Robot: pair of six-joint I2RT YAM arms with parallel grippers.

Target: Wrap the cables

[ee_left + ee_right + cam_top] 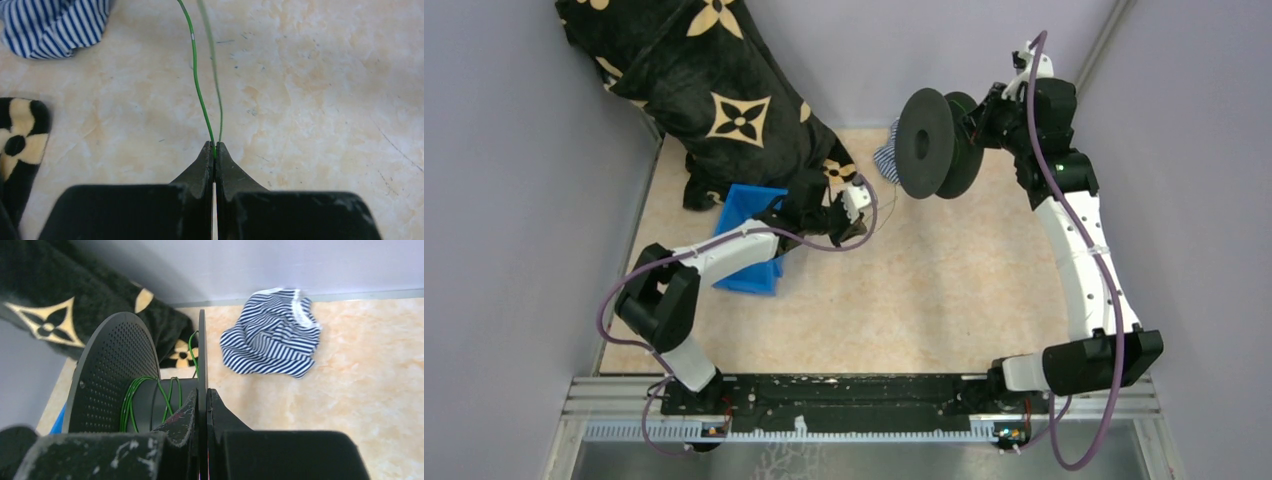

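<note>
In the left wrist view, the left claw (215, 150) is pinched fully closed on the cables (199, 95). Two thin green strands rise out of the very tips and run away over the pale counter (325, 100). One looks greyer than the other. A striped cloth (55, 25) lies in the far left corner, and a black-and-cream blanket (20, 135) sits at the left edge.

In the right wrist view, the right claw (202, 395) is closed edge-on over one thin flange of the black spool (112, 370). Several green turns already sit loosely around the hub, and one strand leaves over the flange.

In the top external view, the spool hangs above the counter at the end of the right arm, with the left claw well apart from it, low and to the left. A blue bin (749, 215) sits under the left arm. The strand between claw and spool is almost too fine to trace.

The wire looks very light, limp along its length, a little springy and probably slick. It should bend onto the hub readily but slide through the pads or spring off the hub if it goes slack. The tip pinch on the free run, some way from the hub, seems the right hold. Light tension should seat each turn, while a hard pull risks kinking the wire.
</note>
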